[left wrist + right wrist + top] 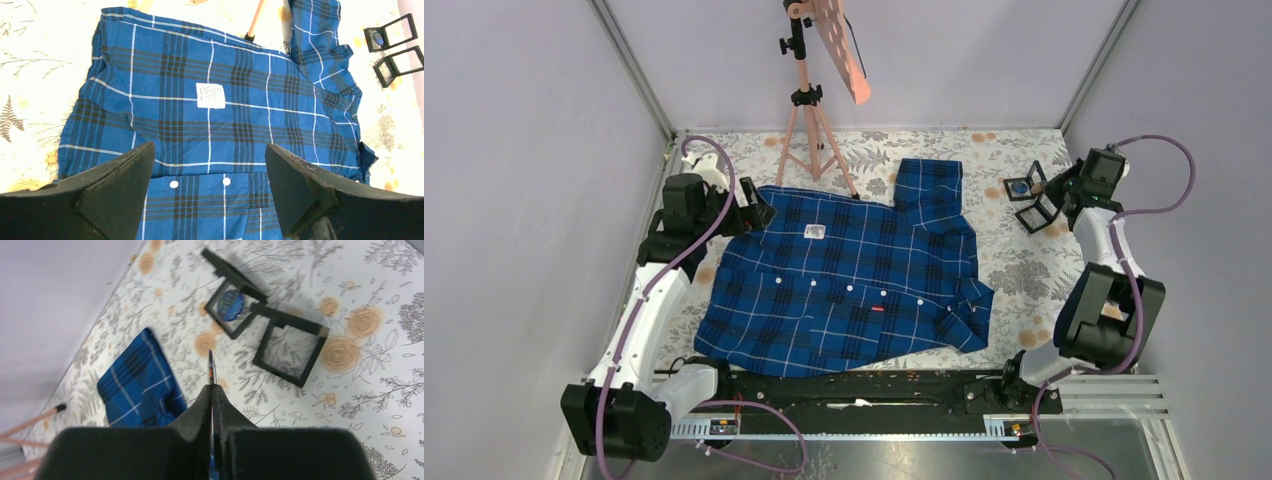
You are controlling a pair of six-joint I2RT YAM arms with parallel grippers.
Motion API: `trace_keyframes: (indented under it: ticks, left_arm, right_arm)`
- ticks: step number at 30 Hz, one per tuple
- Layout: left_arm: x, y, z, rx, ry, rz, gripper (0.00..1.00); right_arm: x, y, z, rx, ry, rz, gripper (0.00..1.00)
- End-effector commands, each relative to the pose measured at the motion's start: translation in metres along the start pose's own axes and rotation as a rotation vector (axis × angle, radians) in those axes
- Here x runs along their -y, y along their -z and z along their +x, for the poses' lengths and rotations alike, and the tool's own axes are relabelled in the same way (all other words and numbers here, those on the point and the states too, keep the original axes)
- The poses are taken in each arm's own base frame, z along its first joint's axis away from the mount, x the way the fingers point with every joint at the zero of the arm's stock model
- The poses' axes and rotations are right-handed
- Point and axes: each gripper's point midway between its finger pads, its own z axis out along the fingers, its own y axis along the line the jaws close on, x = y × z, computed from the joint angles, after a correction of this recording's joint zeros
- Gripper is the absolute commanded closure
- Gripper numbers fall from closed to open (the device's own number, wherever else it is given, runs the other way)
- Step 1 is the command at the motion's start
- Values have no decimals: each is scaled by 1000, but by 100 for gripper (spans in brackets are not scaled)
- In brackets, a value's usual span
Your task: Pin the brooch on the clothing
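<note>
The clothing (854, 290), a dark-blue plaid shirt with white buttons, lies spread flat on the floral cloth, its white neck label (210, 95) facing up. Over the collar end hangs my left gripper (210, 170), wide open with nothing between its fingers. My right gripper (212, 390) is at the far right, above the cloth beside one sleeve (137, 380). It is shut on a thin flat piece seen edge-on, the brooch (210, 365), which sticks out past the fingertips. A round blue brooch (231, 305) sits in a small black box.
Two small open black boxes (1022, 186) (1038, 212) lie at the far right; the nearer one (289, 347) looks empty. A pink tripod (809, 100) with a peach board stands at the back beside the shirt. Grey walls enclose the table.
</note>
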Motion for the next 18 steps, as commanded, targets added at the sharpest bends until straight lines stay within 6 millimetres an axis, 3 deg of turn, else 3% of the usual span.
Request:
trace_keyframes:
  ticks: [1, 5, 10, 14, 18]
  left_arm:
    - [27, 8, -15, 72, -29, 103, 14]
    - [58, 15, -3, 69, 4, 198, 14]
    - [117, 28, 30, 4, 109, 471, 14]
    - [156, 46, 51, -54, 156, 679, 14]
    - [181, 68, 57, -73, 206, 861, 14]
  right_arm:
    - [-28, 38, 27, -108, 118, -142, 100]
    - [-60, 76, 71, -204, 237, -283, 100]
    - [-110, 132, 137, -323, 385, -529, 100]
    - [-156, 188, 193, -448, 473, -801, 100]
    - [-188, 249, 227, -534, 520, -1059, 100]
